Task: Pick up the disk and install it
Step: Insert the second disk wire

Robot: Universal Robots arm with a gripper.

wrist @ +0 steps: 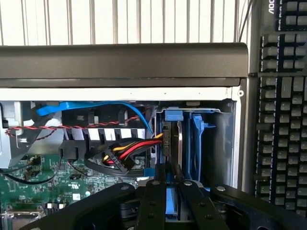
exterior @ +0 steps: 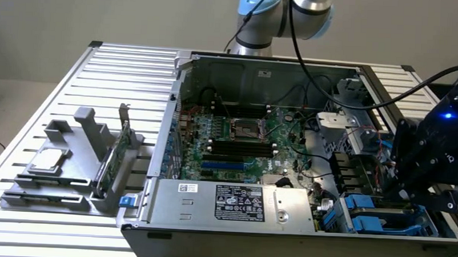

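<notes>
Well, the gripper [wrist: 168,191] has its jaws pinched on the disk [wrist: 171,203], which stands edge-on directly between them, low in the drive bay [wrist: 199,143]. Cables [wrist: 122,154] just beside could snag or jam it.

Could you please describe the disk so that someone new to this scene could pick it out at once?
Start at the open computer case and follow its front edge to the exterior view's right corner, under the black gripper. The disk sits there in the drive bay, marked out by blue plastic rails, unlike the labelled grey power supply beside it.
</notes>
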